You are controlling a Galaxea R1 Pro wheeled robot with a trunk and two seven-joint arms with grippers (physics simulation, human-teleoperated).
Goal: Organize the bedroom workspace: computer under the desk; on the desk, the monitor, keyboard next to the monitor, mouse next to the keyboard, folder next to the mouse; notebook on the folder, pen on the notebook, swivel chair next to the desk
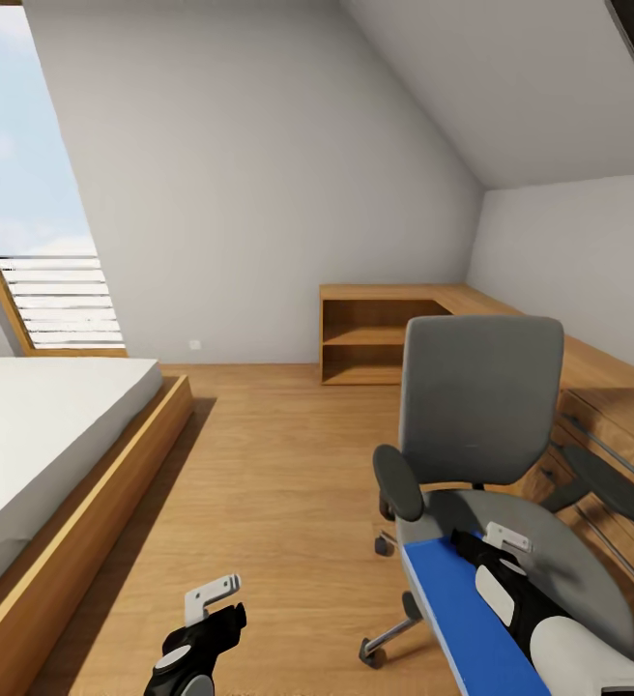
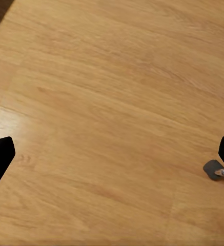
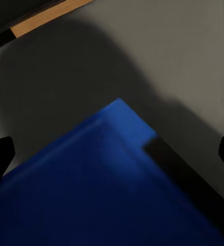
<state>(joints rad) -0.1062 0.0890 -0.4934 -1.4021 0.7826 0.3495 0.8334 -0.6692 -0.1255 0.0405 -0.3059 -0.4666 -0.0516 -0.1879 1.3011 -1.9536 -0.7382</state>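
hovering over the swivel chair (image 1: 481,406), the right gripper (image 3: 112,148) is spread wide above the folder (image 1: 462,619) (not lifted yet); left gripper (image 2: 112,154) is idling released, so basically everything's left.

You've got one swivel chair (image 1: 481,406) with two black armrests (one each side), one blue folder (image 1: 462,619) on its seat, one bed (image 1: 46,425), one light-wood cabinet (image 1: 375,329) with two open shelves, and one skylight (image 1: 27,193).
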